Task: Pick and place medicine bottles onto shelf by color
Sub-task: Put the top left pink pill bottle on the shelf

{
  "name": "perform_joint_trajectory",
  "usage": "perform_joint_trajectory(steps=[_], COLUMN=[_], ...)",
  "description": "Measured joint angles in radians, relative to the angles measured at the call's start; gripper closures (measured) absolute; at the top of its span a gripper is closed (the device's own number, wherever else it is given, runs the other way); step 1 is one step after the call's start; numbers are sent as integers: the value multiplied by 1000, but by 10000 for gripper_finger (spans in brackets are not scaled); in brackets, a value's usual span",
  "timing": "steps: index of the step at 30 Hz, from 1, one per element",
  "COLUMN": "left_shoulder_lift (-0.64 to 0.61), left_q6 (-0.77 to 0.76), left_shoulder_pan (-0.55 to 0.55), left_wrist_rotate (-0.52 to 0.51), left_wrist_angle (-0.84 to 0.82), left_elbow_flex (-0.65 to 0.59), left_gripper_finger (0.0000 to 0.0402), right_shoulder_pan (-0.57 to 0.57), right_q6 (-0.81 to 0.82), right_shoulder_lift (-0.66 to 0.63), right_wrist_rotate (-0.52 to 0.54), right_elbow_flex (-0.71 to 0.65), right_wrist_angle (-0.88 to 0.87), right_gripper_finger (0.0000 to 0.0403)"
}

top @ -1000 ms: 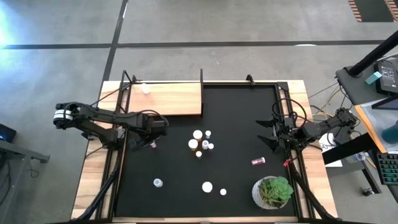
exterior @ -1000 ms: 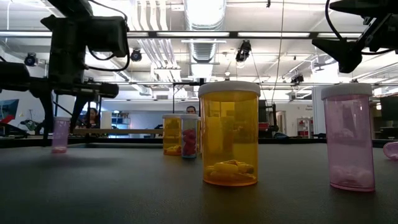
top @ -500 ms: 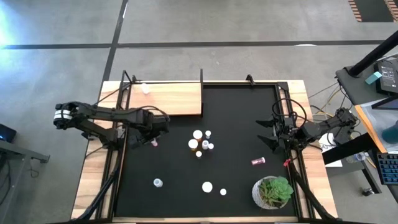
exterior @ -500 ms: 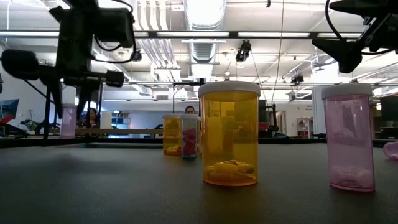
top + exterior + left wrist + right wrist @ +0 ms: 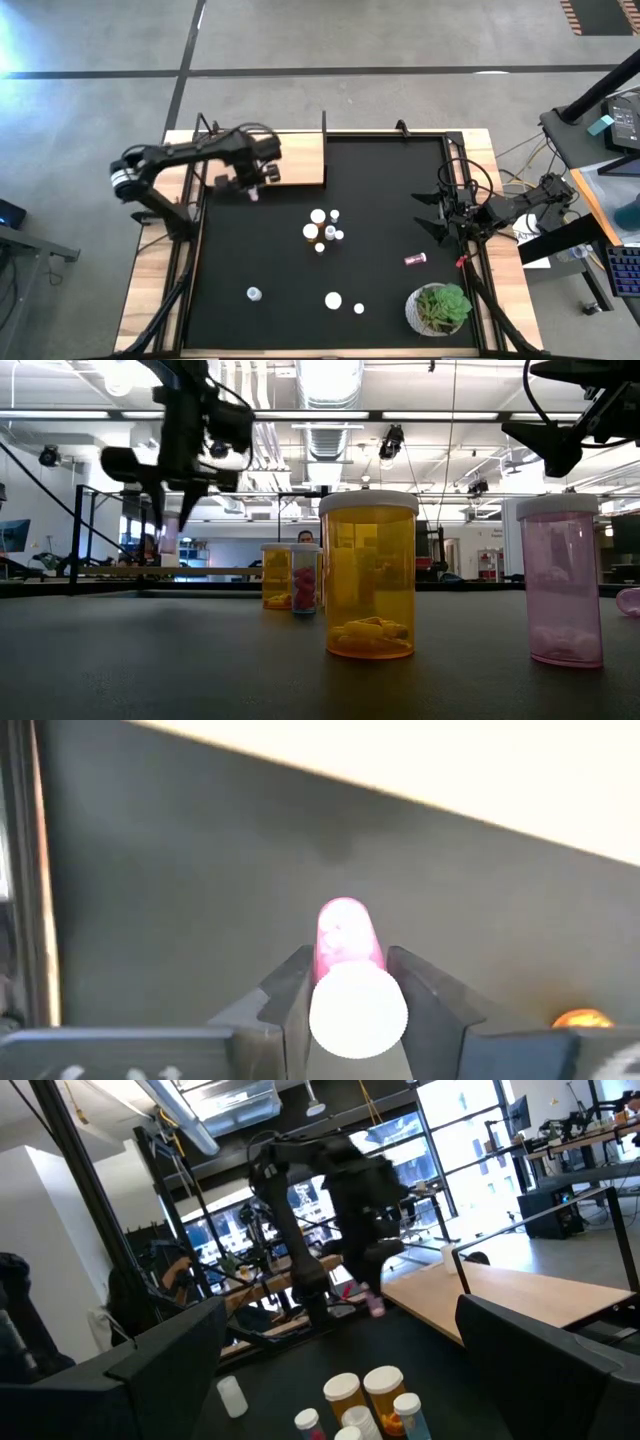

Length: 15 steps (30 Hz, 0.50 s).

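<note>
Left wrist view shows the left gripper's fingers (image 5: 290,1010) clamping a pink bottle (image 5: 347,942); right fingers (image 5: 520,1355) wide.

Two dark jointed arms, the left arm (image 5: 190,155) with a white band, black cables trailing.
</note>
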Motion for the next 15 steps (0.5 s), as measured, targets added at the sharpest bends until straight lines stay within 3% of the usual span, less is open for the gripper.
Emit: perform_joint_trajectory(steps=[7,15], left_shoulder_lift=[144,268], left_q6=[193,296], left_shoulder_pan=[162,308], left_wrist_rotate=[2,-3], left_wrist_angle=[-22,-21], left_elbow_flex=[155,284], left_gripper_finger=[300,300], right_shoulder_pan=[0,0], right_q6=[0,0], right_shoulder_lift=[0,0], right_wrist_rotate=[0,0], right_elbow_flex=[0,0], right_wrist_angle=[0,0], right_gripper_finger=[19,19])
